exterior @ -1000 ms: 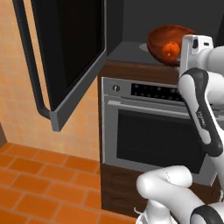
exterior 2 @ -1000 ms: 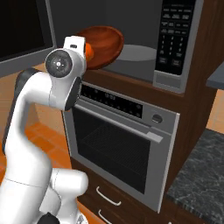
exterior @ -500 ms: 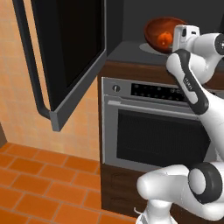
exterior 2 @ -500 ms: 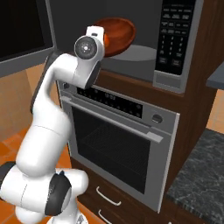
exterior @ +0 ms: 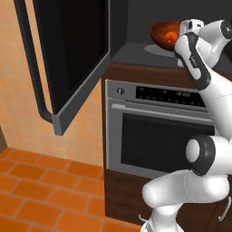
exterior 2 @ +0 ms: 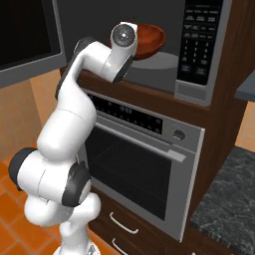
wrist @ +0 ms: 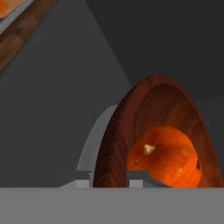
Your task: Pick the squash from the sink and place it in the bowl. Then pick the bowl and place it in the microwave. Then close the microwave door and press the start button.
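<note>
The glossy reddish-brown bowl (exterior: 164, 32) (exterior 2: 150, 40) (wrist: 113, 140) is inside the black microwave's cavity (exterior: 133, 25) (exterior 2: 94, 17), over its round grey turntable (exterior 2: 160, 63) (wrist: 94, 144). The orange-red squash (exterior: 171, 37) (wrist: 166, 161) lies in the bowl. My gripper (exterior: 182, 32) (wrist: 110, 178) is shut on the bowl's near rim, one finger on each side of the wall. The microwave door (exterior: 72, 54) stands swung open to the left, its long bar handle (exterior: 31, 63) facing out. The keypad (exterior 2: 198, 42) is right of the cavity. The sink is out of view.
A steel oven (exterior: 158, 136) (exterior 2: 142, 164) with a display strip and knob sits directly under the microwave. A dark stone counter (exterior 2: 229, 199) lies at the lower right. The floor is orange tile (exterior: 41, 190).
My arm has stretched forward and carried the bowl with the squash deeper into the microwave cavity. The door has stayed open.
</note>
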Motion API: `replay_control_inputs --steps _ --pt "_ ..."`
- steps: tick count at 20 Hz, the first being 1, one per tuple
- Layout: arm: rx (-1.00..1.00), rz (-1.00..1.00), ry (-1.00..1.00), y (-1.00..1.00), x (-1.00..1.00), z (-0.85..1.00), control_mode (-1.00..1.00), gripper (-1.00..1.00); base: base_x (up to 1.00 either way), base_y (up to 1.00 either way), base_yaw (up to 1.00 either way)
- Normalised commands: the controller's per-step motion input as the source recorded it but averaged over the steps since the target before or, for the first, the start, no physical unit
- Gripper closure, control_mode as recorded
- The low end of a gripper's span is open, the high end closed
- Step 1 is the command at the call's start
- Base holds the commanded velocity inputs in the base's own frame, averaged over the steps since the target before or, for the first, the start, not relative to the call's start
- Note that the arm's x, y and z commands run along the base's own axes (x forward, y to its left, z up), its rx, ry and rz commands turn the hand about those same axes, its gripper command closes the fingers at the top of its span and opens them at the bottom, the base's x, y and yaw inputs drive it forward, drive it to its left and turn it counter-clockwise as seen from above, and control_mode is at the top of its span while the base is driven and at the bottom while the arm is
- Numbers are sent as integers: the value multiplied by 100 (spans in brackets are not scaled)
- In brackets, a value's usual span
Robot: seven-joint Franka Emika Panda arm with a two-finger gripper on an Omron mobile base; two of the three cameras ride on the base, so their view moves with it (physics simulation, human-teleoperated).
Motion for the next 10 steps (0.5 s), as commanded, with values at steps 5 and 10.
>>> replay_control_inputs --steps 5,10 --pt "0 0 -8 -25 37 -48 -100 100 0 0 0" --pt "-3 0 -58 7 0 -83 -100 -100 0 0 0"
